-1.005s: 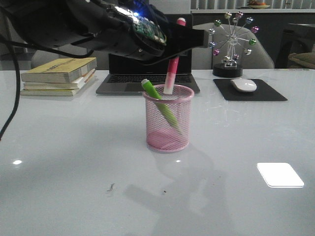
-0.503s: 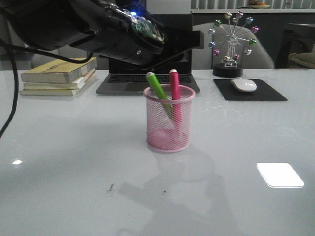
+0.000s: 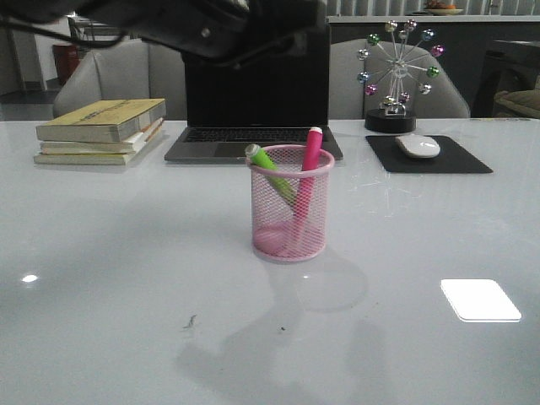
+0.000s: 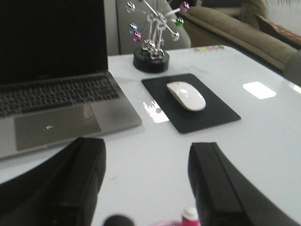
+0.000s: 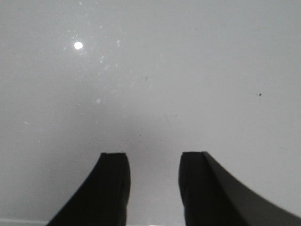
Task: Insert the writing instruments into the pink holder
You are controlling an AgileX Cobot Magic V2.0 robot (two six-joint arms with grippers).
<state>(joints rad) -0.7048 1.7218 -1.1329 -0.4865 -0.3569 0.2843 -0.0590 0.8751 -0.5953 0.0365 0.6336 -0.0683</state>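
Left gripper (image 4: 146, 183) released, empty, above pink holder (image 3: 289, 202); right gripper (image 5: 153, 188) parted over bare table (image 5: 150, 70). Pink marker (image 3: 305, 181) and green marker (image 3: 272, 173) both lean inside, crossed against the rim. Task probably done.

— Where is the left arm (image 3: 211, 25)?
— High along the top edge of the front view, dark and partly out of frame.
— And the left claw (image 4: 146, 183)?
— Its two black fingers (image 4: 84, 179) stand wide apart, with nothing between them.
— The right claw (image 5: 153, 186)?
— Parted too, empty, fingers (image 5: 113, 188) pointing down over bare table (image 5: 188, 70).
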